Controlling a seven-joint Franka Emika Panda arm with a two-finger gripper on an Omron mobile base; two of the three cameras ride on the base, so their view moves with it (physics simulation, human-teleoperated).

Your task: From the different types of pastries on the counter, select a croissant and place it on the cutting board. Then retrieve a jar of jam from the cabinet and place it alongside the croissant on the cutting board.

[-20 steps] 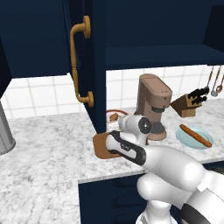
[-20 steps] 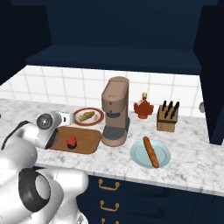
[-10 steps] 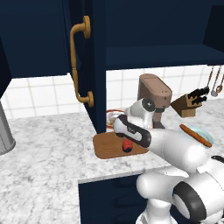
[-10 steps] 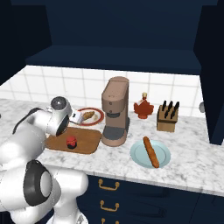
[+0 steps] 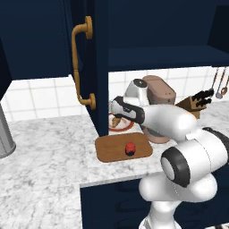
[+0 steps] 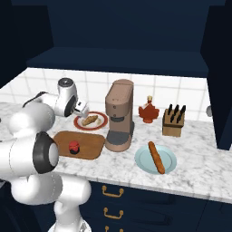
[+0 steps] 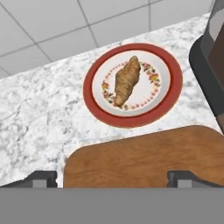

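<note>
Right base view is showing the counter (image 6: pixel 190 174), white-and-grey marbled stone running over dark navy drawer fronts with brass pulls, backed by white wall tiles and overhung by dark navy cabinets. Standing along it are a brown coffee machine (image 6: pixel 119 115), a knife block (image 6: pixel 174 121) toward the right end, and a pale blue plate (image 6: pixel 170 159) near the front edge carrying the long thin brown stick-shaped pastry (image 6: pixel 156 157). In the left base view the cabinet (image 5: pixel 97 67) door is standing open, edge-on, its curved brass-tan handle (image 5: pixel 82 62) facing left.

The croissant (image 7: pixel 127 81), a lumpy golden-tan crescent, is lying in the middle of a round white red-rimmed plate (image 7: pixel 170 94) close to the tiled wall. The cutting board (image 6: pixel 88 144), a flat brown rectangle with rounded corners, is lying just in front of that plate, nearer the counter's front edge. The jar of jam (image 6: pixel 74 146), tiny, squat and red on top with a dark lower part, is sitting on the board's middle.

The gripper (image 7: pixel 113 176) is hovering over the board's rear edge, pointing toward the croissant plate; its fingertips (image 7: pixel 41 177) are spread wide, holding and touching nothing.
</note>
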